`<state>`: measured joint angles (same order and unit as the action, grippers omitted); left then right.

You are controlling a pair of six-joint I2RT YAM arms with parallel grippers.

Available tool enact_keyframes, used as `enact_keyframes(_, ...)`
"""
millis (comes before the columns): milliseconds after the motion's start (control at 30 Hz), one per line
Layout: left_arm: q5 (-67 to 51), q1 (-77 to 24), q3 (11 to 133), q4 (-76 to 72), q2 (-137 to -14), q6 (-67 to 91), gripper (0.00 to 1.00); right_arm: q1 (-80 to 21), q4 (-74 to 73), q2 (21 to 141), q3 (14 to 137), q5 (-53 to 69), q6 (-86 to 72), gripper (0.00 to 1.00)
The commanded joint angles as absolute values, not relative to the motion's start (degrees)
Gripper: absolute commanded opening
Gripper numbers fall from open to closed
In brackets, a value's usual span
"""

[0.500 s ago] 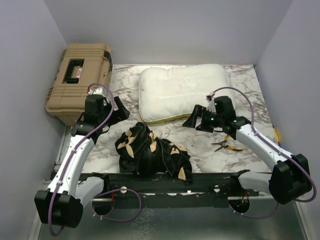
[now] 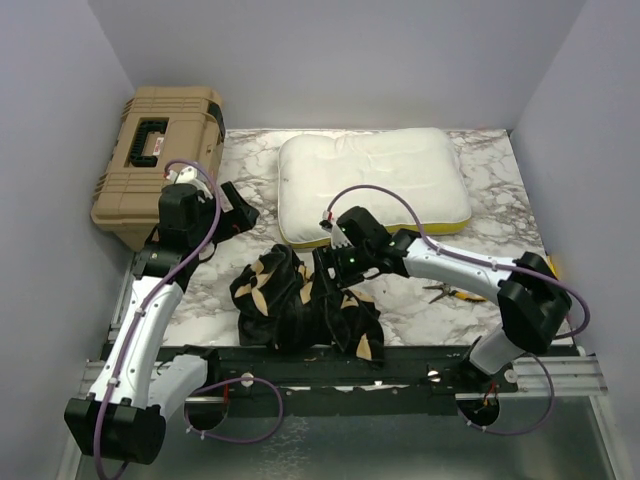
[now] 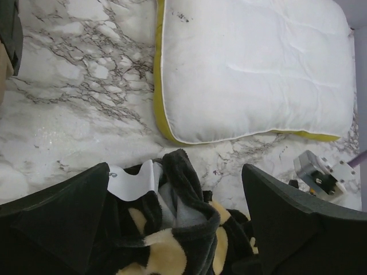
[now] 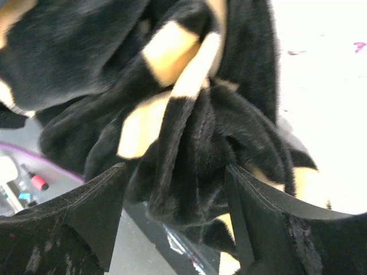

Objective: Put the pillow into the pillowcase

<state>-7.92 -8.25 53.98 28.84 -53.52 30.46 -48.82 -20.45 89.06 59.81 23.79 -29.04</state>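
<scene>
Lab test cell: plain grey walls (image 2: 330, 60), marble-print tabletop (image 2: 400, 310), tan toolbox (image 2: 160, 160).

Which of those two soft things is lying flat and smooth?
The white pillow with the yellow edge: it lies spread flat at the back. The black flower-print pillowcase is bunched in a crumpled heap at the front.

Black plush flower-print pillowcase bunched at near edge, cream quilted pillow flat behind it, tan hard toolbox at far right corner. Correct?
No. The tan hard toolbox sits at the far left corner, not the right; the top external view shows it. The rest holds: the black plush flower-print pillowcase is bunched at the near edge and the cream quilted pillow lies flat behind it.
</scene>
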Motion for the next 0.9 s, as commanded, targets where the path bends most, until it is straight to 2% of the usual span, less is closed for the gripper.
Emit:
enact_keyframes(0, -15.2, -8.2, 54.9, 28.5, -53.6, 27.9, 0.99, -49.0, -25.1, 91.0, 63.7, 15.0, -28.4, 0.68)
enact_keyframes(67, -18.8, -8.2, 53.8, 28.5, -54.0, 27.6, 0.99, -49.0, -24.6, 89.3, 63.0, 13.1, -28.8, 0.52)
enact_keyframes(167, -25.1, -8.4, 50.7, 28.6, -55.7, 26.7, 0.94, -48.9, -24.7, 87.2, 62.2, 11.1, -29.6, 0.16)
enact_keyframes(233, -28.3, -9.5, 48.3, 28.8, -56.7, 26.0, 0.91, -48.7, -25.7, 86.3, 62.8, 10.4, -29.7, 0.02)
enact_keyframes(400, -25.7, -16.7, 43.2, 29.2, -57.0, 25.8, 0.9, -47.9, -29.3, 82.3, 65.3, 9.0, -29.5, 0.0)
enact_keyframes(467, -23.2, -21.1, 41.9, 29.4, -57.7, 26.0, 0.87, -47.2, -30.7, 80.7, 66.5, 8.7, -29.9, 0.0)
enact_keyframes(500, -22.2, -22.8, 41.3, 29.4, -58.4, 26.0, 0.82, -46.8, -31.5, 79.8, 67.2, 8.4, -30.3, 0.0)
enact_keyframes(533, -21.5, -24.3, 41.1, 29.4, -59.2, 26.0, 0.72, -46.2, -32.2, 78.9, 67.9, 8.3, -30.6, 0.0)
enact_keyframes(633, -19.3, -26.3, 41.6, 29.3, -60.3, 27.0, 0.22, -44.2, -33.9, 76.4, 70.0, 8.6, -31.1, 0.0)
enact_keyframes(667, -18.4, -26.4, 42.4, 29.3, -60.0, 27.3, 0.08, -43.4, -34.4, 75.6, 70.9, 8.7, -31.2, 0.0)
enact_keyframes(700, -17.3, -26.4, 43.5, 29.3, -59.3, 27.7, 0.0, -42.7, -35.0, 74.9, 71.9, 8.6, -31.2, 0.0)
enact_keyframes(867, -9.1, -26.4, 50.3, 29.3, -54.9, 29.5, 0.0, -39.1, -36.5, 72.8, 76.7, 9.6, -31.1, 0.0)
